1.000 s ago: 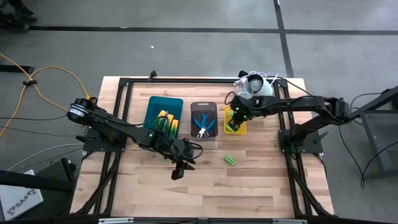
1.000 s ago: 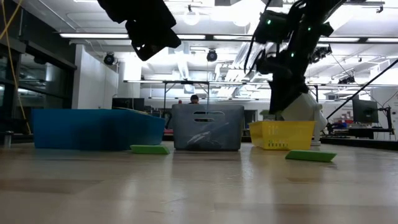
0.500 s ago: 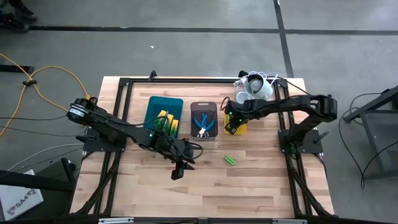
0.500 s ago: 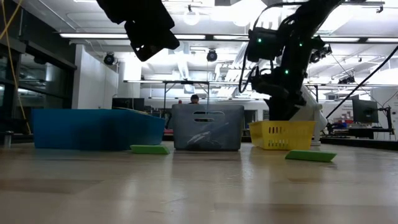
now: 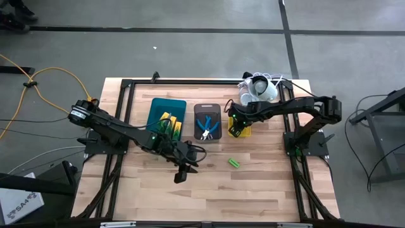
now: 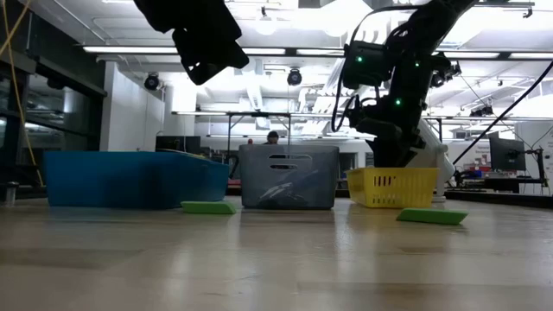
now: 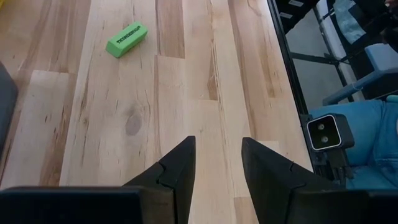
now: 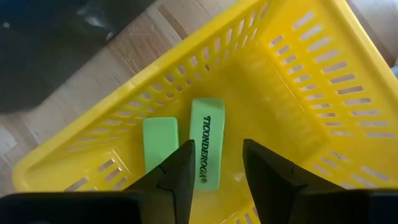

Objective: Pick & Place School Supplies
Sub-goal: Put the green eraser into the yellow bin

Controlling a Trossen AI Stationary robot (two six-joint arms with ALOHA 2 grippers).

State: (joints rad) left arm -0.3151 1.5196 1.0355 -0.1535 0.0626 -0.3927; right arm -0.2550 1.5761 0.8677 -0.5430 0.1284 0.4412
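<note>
My right gripper (image 8: 216,167) is open and empty, just above the yellow tray (image 5: 241,125); it also shows in the high view (image 5: 235,128). Two bright green sticks (image 8: 206,151) (image 8: 160,144) lie flat on that tray's floor, below the fingers. My left gripper (image 7: 217,163) is open and empty above the table's middle (image 5: 180,175). One green stick (image 5: 234,163) lies flat on the wood, also in the left wrist view (image 7: 126,39). Another green stick (image 6: 207,207) lies in front of the trays. Yellow-and-green boxes (image 5: 168,124) lie in the teal tray (image 5: 166,107). Blue-handled pliers (image 5: 207,126) lie in the grey tray (image 5: 207,111).
A white cup-like cluster with cords (image 5: 258,87) stands behind the yellow tray. A black frame (image 5: 126,85) runs along the table's edges. Bare wood (image 5: 253,190) lies toward the near edge. A person's blue-clad legs (image 7: 373,130) show beyond the table's edge.
My right gripper has gone down toward the yellow tray, its arm folding in. My left arm has kept still.
</note>
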